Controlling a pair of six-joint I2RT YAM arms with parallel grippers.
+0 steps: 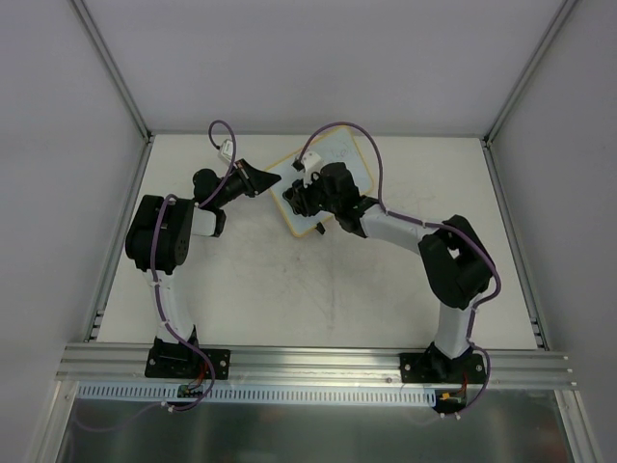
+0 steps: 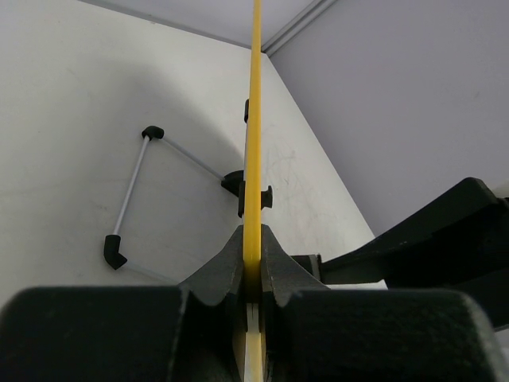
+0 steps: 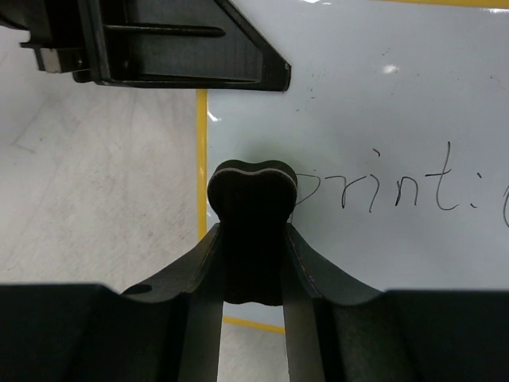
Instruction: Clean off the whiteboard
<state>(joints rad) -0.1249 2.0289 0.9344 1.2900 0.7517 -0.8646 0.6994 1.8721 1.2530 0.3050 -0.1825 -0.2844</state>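
Note:
The whiteboard (image 1: 339, 160), white with a yellow frame, lies tilted at the back middle of the table. My left gripper (image 1: 269, 180) is shut on its left frame edge. In the left wrist view that yellow edge (image 2: 255, 119) runs straight up from between the closed jaws of the left gripper (image 2: 253, 267). My right gripper (image 1: 302, 199) is shut on a black eraser (image 3: 253, 195), which sits on the whiteboard (image 3: 382, 103) near its left frame. Dark handwriting (image 3: 398, 191) runs rightward from the eraser. The left gripper (image 3: 183, 48) shows at the top of the right wrist view.
A thin white rod frame with black corner pieces (image 2: 131, 195) shows left of the board's edge in the left wrist view. Grey enclosure walls (image 1: 58, 145) stand at the left, back and right of the table. An aluminium rail (image 1: 308, 362) crosses the near edge at the arm bases.

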